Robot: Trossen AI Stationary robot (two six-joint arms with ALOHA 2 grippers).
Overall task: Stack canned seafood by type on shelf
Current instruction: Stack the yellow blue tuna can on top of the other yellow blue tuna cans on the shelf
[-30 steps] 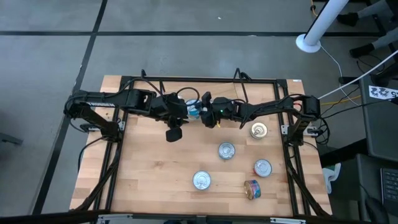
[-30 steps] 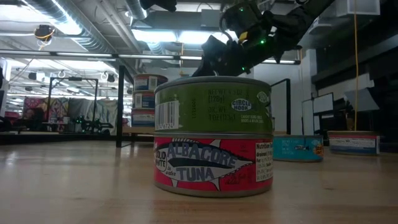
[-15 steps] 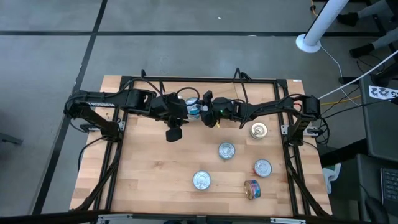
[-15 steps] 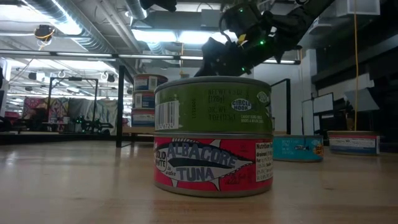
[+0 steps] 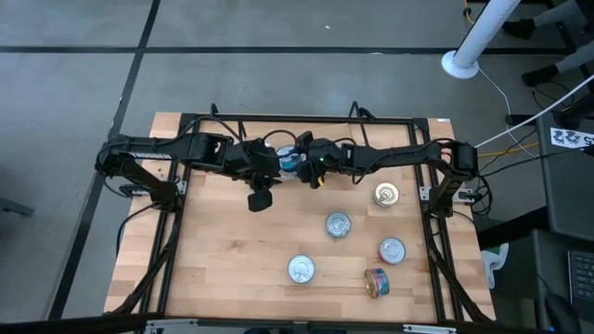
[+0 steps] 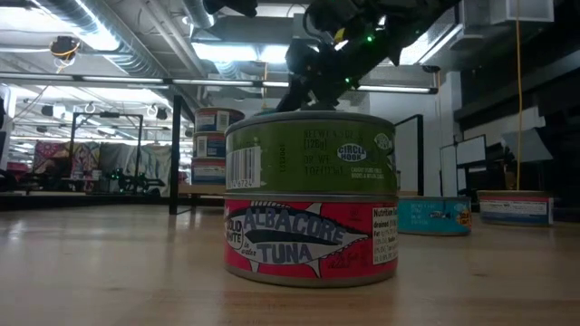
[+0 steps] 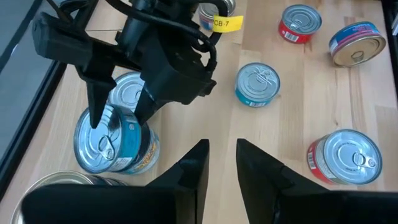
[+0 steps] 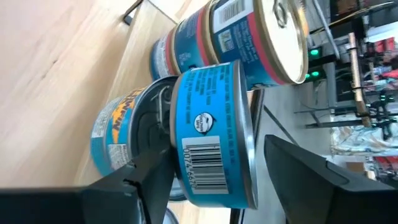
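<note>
Setting a blue tin (image 8: 211, 134) onto another on the shelf (image 5: 278, 153) at the table's back edge, right gripper (image 7: 115, 118) spread around it, left gripper (image 7: 221, 165) hovering empty, nearly closed; next, probably lifting clear.

A white post (image 5: 476, 39) stands on the grey floor (image 5: 83, 65) — cables (image 5: 520, 130) trail beside the tabletop (image 5: 223, 260).

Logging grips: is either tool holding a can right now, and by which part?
Seemingly nothing. The right tool straddles the blue can at its side wall, but one finger stands clear. The left tool is empty.
</note>
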